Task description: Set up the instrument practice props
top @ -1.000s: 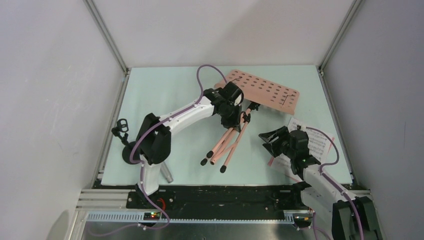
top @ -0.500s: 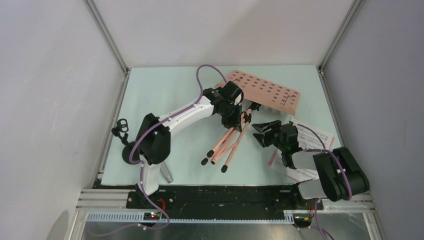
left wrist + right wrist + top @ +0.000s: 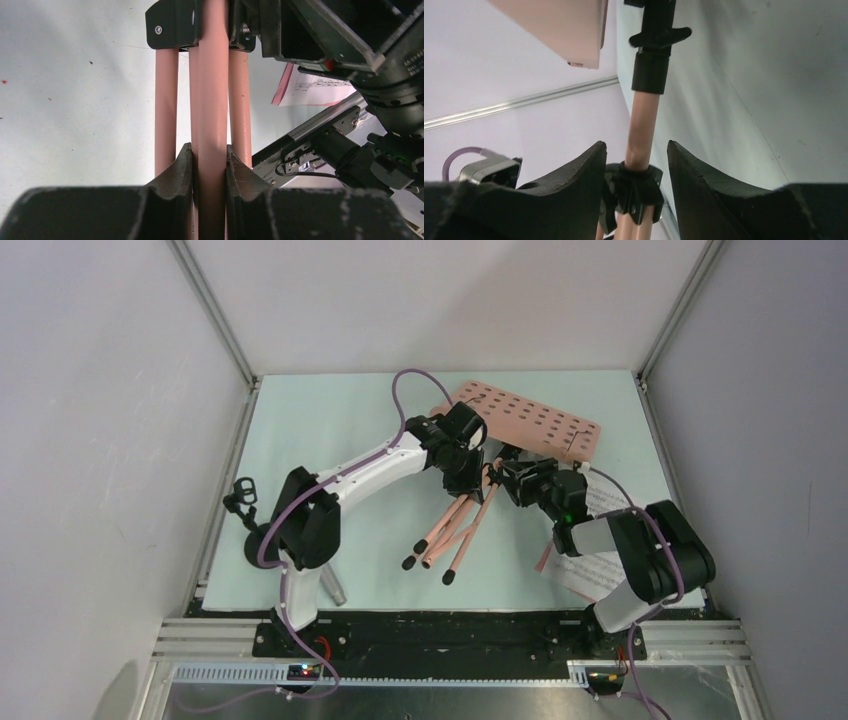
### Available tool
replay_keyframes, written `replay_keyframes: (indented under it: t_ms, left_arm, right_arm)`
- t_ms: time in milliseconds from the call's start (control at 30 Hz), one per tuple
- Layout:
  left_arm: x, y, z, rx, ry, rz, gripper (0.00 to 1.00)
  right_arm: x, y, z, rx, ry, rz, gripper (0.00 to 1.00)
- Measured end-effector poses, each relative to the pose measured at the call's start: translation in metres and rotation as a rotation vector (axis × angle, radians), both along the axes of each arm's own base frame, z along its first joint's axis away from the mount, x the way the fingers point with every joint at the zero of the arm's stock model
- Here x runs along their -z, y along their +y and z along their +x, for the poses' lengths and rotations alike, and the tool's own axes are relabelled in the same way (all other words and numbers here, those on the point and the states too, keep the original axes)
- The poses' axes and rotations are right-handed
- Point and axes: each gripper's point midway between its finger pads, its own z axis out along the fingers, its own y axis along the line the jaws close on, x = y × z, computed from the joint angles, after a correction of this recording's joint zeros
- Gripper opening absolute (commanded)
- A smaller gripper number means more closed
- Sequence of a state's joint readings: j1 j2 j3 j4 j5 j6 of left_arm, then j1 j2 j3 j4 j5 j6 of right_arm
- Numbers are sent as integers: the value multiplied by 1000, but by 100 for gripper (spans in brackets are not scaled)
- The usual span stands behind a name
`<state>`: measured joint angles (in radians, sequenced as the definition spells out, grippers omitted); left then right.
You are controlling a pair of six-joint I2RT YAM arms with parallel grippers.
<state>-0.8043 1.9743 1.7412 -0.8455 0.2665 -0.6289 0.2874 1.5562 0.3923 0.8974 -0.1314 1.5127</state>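
Grippers meeting on salmon-pink music stand (image 3: 525,420), centre of overhead frame
Left wrist view: left gripper (image 3: 210,155) clamped on its centre pole. Right wrist view: right gripper (image 3: 636,150), jaws apart astride that pole, swung over from sheet-music pages (image 3: 320,84) since a second ago.

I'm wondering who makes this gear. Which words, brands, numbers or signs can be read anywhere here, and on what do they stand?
No text can be quoted; nothing is fully legible.
sheet-music pages: printed staves and notes, any words too small to read.
black casing on the other arm, at the edge of the left wrist view: pale lettering, cropped and blurred, unreadable.
music stand: no markings visible.
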Motion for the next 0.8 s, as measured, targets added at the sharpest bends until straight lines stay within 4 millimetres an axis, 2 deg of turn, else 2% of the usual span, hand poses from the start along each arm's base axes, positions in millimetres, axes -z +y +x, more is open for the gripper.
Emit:
replay_keyframes:
  t_ms: [133, 333, 800]
  left_arm:
    - [0, 0, 0, -1, -1, -1, 0]
    - [-3, 0, 0, -1, -6, -6, 0]
    - [-5, 1, 8, -41, -12, -12, 0]
  right_arm:
    - [11, 2, 4, 3, 26, 7, 55]
    - [17, 6, 13, 1, 45, 12, 49]
    - [18, 21, 35, -20, 12, 31, 50]
